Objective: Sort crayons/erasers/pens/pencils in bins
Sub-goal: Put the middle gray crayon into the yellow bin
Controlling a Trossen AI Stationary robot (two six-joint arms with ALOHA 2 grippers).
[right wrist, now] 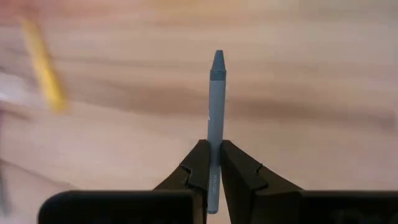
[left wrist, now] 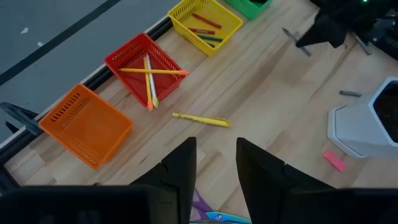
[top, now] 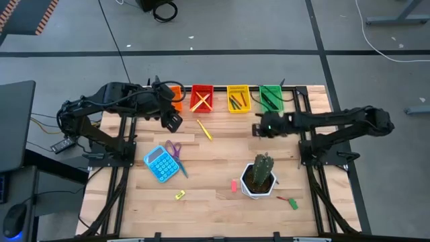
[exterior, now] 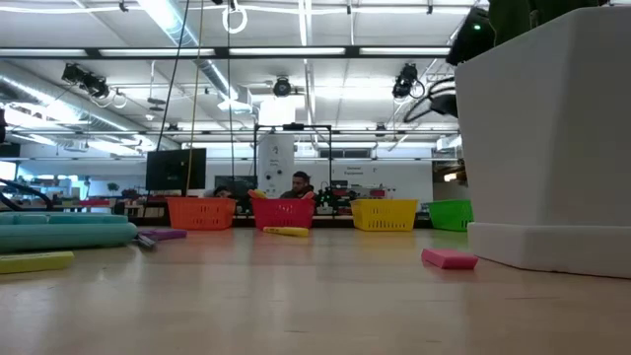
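Four slotted plastic bins are standing in a row along the far edge of the wooden table [top: 222, 208]. The orange bin [left wrist: 86, 125] is showing only its bare perforated floor. The red bin [left wrist: 143, 68] is holding long thin pencils [left wrist: 149, 79], lying crossed. The yellow bin [left wrist: 205, 23] is containing several short crayons [left wrist: 205, 32] in red, green and dark colours. The green bin [top: 271, 98] is holding slim dark pens [top: 269, 101].

The right end effector [right wrist: 209, 169] is hovering over the table just in front of the green bin, its two fingers pinching a grey-blue crayon [right wrist: 214, 112], a smooth cylinder with a conical tip that is projecting forward past the fingertips. The left end effector [left wrist: 214, 165] is hanging near the orange and red bins with its fingers parted and nothing between them.

A yellow pencil [top: 204, 130] is lying loose on the boards in front of the red bin. A pink eraser [exterior: 450, 258], a small flat block, is resting just beside the white faceted cactus pot [top: 259, 187]. A blue calculator [top: 159, 163] and purple-handled scissors [top: 175, 150] are lying together on the left half. A small yellow-green eraser [top: 179, 195] is sitting near the front, and a short red-and-green item [top: 291, 202] is lying near the front right corner. The centre of the table is lying open between the two arms.
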